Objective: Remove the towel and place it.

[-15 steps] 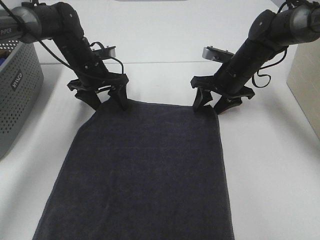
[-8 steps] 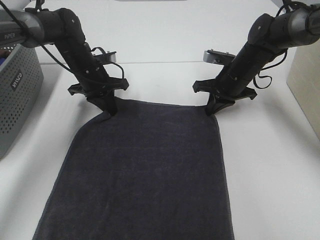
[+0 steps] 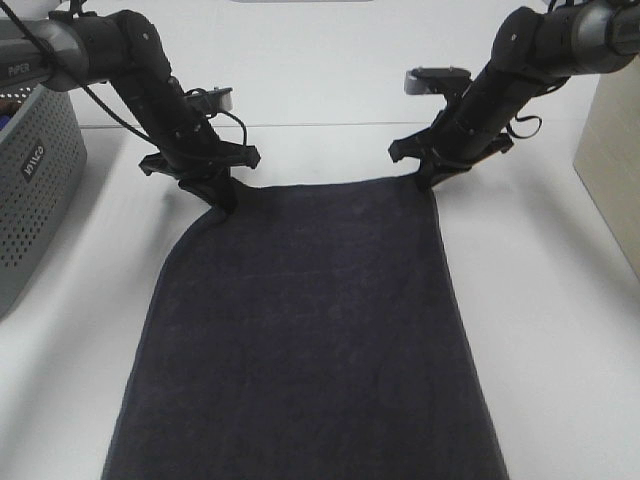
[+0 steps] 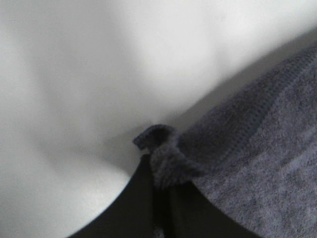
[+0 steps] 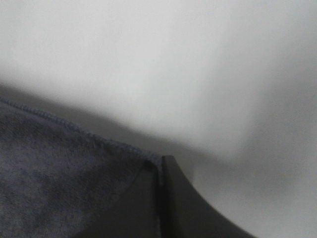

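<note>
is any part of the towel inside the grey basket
No, the towel lies spread on the white table, apart from the grey basket at the left edge of the high view.

Even, bright overhead light with soft shadows; both wrist views are blurred and out of focus up close.

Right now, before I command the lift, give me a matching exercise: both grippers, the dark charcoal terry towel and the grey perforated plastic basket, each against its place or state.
1. left gripper
2. right gripper
3. dark charcoal terry towel
4. grey perforated plastic basket

A. at the left edge of the high view, apart from the towel
B. shut on the towel's far right corner
C. spread across the white table
D. shut on the towel's far left corner

Pairs: 1-D, 2-B, 3-C, 4-A
</note>
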Controlling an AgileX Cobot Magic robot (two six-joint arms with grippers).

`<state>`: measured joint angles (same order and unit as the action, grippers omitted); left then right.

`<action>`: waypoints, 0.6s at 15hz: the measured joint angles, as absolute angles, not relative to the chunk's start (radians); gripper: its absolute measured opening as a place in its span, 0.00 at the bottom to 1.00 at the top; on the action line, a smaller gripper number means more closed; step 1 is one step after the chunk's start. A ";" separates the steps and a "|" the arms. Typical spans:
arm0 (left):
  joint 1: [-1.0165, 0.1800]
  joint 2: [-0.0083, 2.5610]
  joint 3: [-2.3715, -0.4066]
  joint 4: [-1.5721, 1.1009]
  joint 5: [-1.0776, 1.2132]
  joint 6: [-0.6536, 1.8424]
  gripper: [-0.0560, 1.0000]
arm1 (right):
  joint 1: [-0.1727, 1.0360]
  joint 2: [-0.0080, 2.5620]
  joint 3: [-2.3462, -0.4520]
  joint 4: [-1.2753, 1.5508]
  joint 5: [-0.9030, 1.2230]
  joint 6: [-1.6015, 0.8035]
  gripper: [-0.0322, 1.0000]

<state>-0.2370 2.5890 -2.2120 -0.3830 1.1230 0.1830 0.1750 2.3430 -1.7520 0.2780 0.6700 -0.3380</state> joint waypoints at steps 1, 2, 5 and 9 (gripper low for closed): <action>-0.237 2.589 -2.233 -0.363 1.100 0.183 0.07 | 0.175 2.343 -1.791 0.269 0.648 -0.340 0.04; -0.237 2.589 -2.258 -0.333 1.081 0.184 0.07 | 0.175 2.343 -1.825 0.261 0.633 -0.345 0.04; -0.238 2.590 -2.352 -0.245 1.001 0.187 0.07 | 0.175 2.343 -1.860 0.261 0.584 -0.347 0.04; -0.238 2.590 -2.387 -0.233 0.846 0.187 0.07 | 0.175 2.343 -1.860 0.260 0.449 -0.388 0.04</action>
<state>-0.2380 2.5900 -2.3870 -0.2330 0.8460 0.1870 0.1750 2.3430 -1.8600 0.2600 0.4490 -0.3880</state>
